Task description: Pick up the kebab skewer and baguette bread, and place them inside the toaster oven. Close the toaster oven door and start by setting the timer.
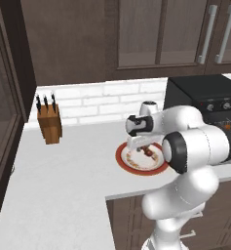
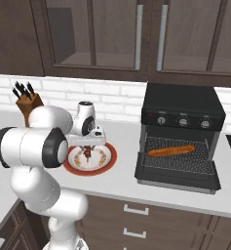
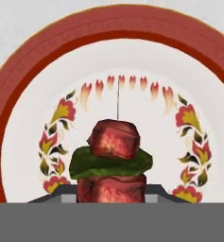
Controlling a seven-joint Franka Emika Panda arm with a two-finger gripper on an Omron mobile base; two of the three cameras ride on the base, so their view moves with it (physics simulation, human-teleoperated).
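Hand view: kebab skewer (image 3: 112,158), red meat chunks with a green slice between, over the red-rimmed floral plate (image 3: 19,118); its lowest chunk sits pinched between the two fingertips (image 3: 54,194), its lower end cut off by the frame. Right base view: gripper (image 2: 87,150) down over the plate; baguette bread (image 2: 171,151) lying on the rack of the toaster oven (image 2: 181,110); toaster oven door (image 2: 178,179) dropped open. Left base view: the arm hides part of the plate; knife block (image 1: 49,123) stands well apart by the wall.

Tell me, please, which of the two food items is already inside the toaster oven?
The baguette: the long orange-brown loaf lies on the wire rack of the open toaster oven. The kebab skewer, with dark red chunks, is over the red-rimmed plate.
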